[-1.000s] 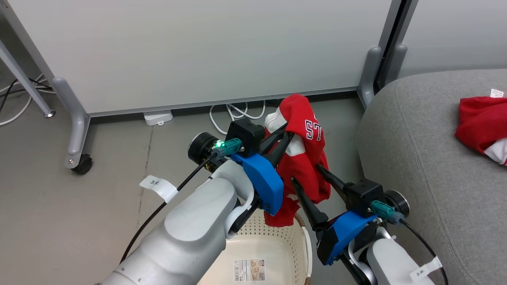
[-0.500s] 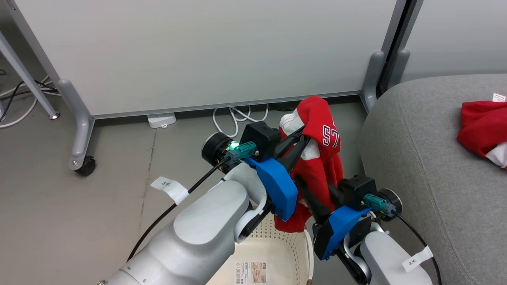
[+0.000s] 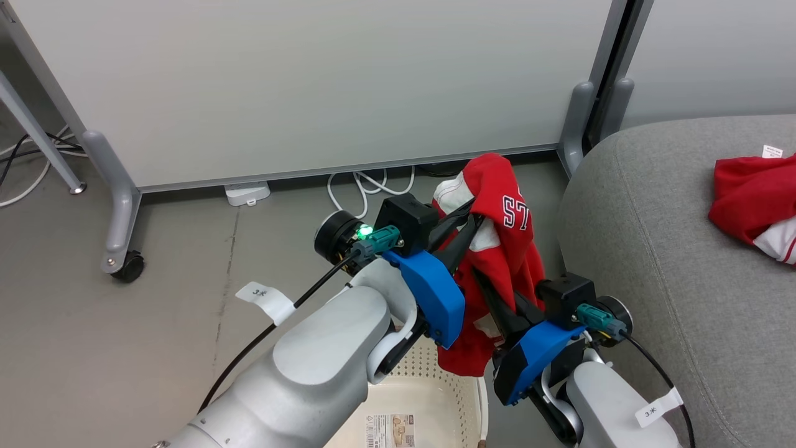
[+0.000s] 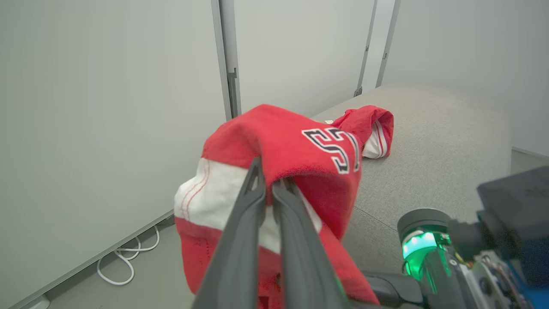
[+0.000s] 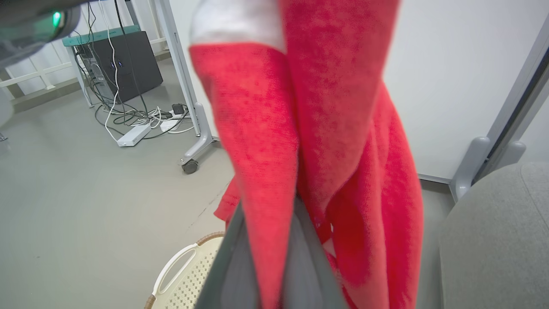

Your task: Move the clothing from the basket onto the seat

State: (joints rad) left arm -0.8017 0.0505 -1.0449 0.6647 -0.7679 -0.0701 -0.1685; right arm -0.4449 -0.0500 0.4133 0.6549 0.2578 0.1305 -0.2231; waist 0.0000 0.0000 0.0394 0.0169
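Both claws hold one red garment in the air over the basket, beside the seat.

Head view: the left claw (image 3: pixel 476 218) pinches the garment (image 3: pixel 507 249) near its top, and the right claw (image 3: pixel 491 292) is closed into the cloth lower down. The hem hangs just over the basket (image 3: pixel 435 379), and a second garment (image 3: pixel 752 199) lies on the seat (image 3: pixel 653 249). Left wrist view: the left claw (image 4: pixel 268 180) has its fingers nearly together on a fold at the white panel. The lettering faces this camera, and the seat (image 4: pixel 429 141) with the second garment (image 4: pixel 369 124) lies behind. Right wrist view: the right claw (image 5: pixel 270 227) grips a hanging red fold that hides its tips, above the basket (image 5: pixel 184 274) rim and a handle not visible from the head.
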